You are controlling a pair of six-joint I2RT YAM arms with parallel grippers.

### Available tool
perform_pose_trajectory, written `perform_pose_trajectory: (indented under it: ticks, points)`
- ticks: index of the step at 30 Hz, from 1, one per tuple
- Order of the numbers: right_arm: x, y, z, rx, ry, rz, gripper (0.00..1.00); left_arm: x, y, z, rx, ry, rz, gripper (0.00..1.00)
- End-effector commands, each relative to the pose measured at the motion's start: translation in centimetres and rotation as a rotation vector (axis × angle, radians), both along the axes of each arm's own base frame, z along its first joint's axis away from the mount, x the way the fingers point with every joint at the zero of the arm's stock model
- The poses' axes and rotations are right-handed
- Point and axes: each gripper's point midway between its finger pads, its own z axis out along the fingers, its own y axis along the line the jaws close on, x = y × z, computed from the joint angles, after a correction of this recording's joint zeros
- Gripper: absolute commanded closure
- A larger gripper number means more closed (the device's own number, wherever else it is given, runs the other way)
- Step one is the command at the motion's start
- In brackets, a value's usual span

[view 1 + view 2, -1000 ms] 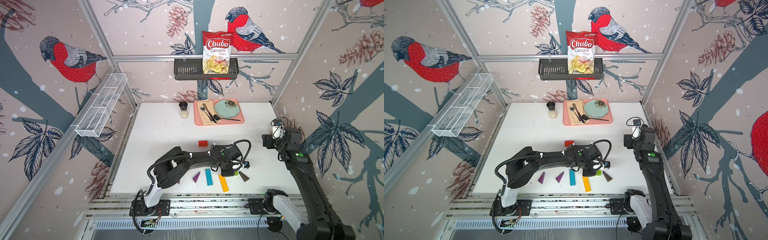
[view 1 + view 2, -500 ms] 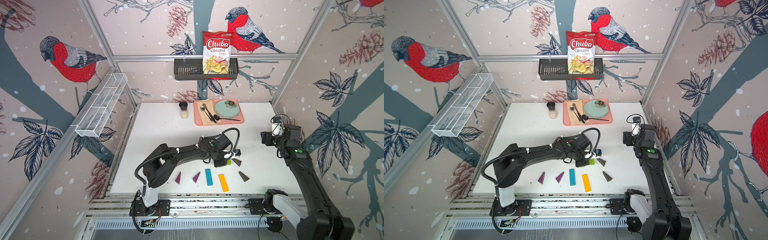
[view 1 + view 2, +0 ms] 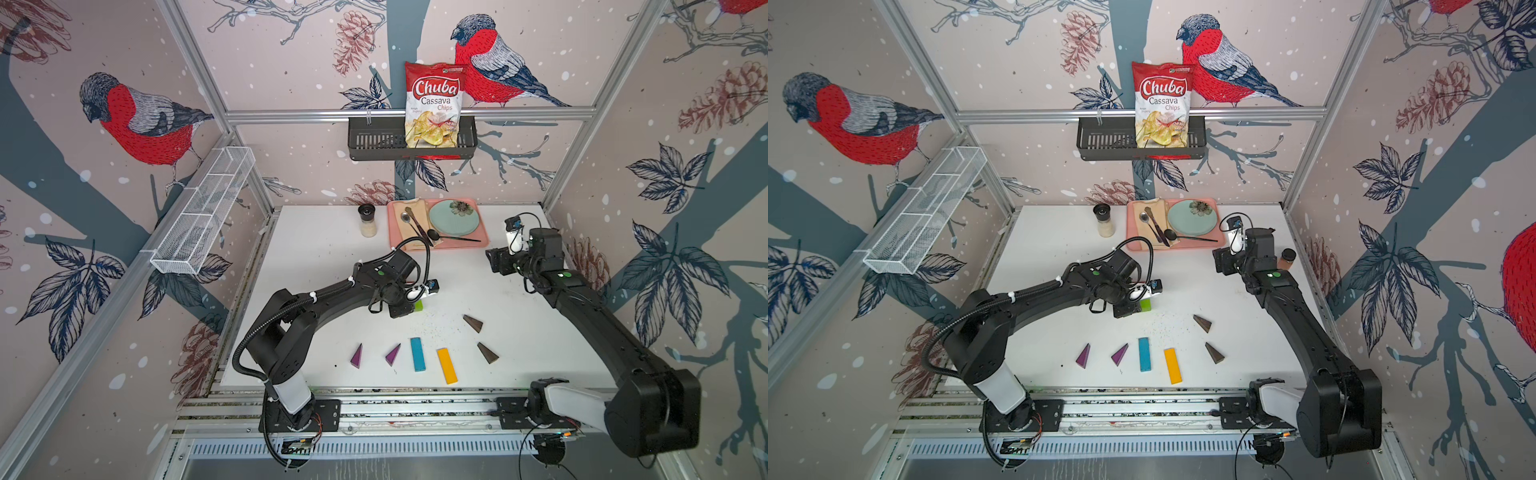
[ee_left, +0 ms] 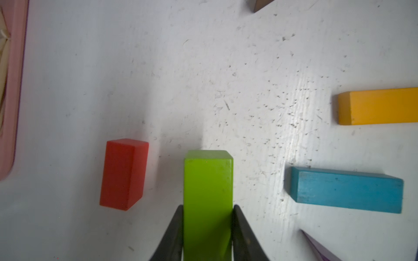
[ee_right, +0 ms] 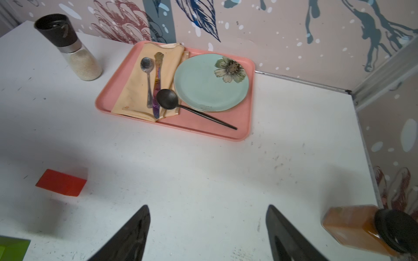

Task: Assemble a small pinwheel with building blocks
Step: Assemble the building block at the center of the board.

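The white desk [image 3: 332, 257] had most of its open room in the middle and along its left side. Its back edge carried a pink rectangular tray [image 3: 461, 246] and a glass grinder with a black cap [image 3: 367, 220].

The left arm reached in from the front rail to mid-desk. Its left gripper [image 4: 208, 206] was clenched on the long sides of a short green brick [image 4: 208, 180], which stuck out past the fingertips. Whether the brick touched the desk could not be told. The right gripper [image 5: 208, 206] hung released, jaws wide apart, over bare desk between the tray's near corner and the right edge. An orange-filled jar with a black lid [image 5: 362, 228] stood upright just by that edge.

The pinwheel was not assembled, and the building blocks lay apart. A long blue bar [image 3: 417, 354] and a long yellow bar [image 3: 446, 365] lay side by side near the front edge with a strip of desk between them.

A short red brick [image 4: 124, 174] lay flat beside the green one on the tray side, with a bare gap between the two. It was hidden under the arm in both top views.

Two purple wedges [image 3: 356, 356] [image 3: 393, 354] sat left of the blue bar. Two dark brown wedges [image 3: 473, 323] [image 3: 488, 353] sat right of the yellow bar, apart from each other.
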Motion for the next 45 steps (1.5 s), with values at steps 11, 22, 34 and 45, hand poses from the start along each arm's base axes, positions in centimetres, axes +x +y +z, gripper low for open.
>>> perform_pose_trajectory:
  ticks: [11,22,34,45]
  points:
    - [-0.7,1.7,-0.2,0.016,-0.01,0.014,0.19,1.8,0.7,-2.2,0.012,0.032,-0.039,0.8]
    - [-0.7,0.7,0.2,-0.017,-0.009,0.004,0.19,3.5,0.3,-3.6,0.043,0.015,-0.04,0.8]
    - [-0.6,0.1,0.0,-0.017,-0.002,-0.006,0.18,4.4,0.4,-4.2,0.069,0.003,-0.023,0.75]
    - [-0.7,0.2,0.1,-0.005,-0.003,-0.007,0.18,4.7,0.6,-4.0,0.074,-0.019,-0.015,0.68]
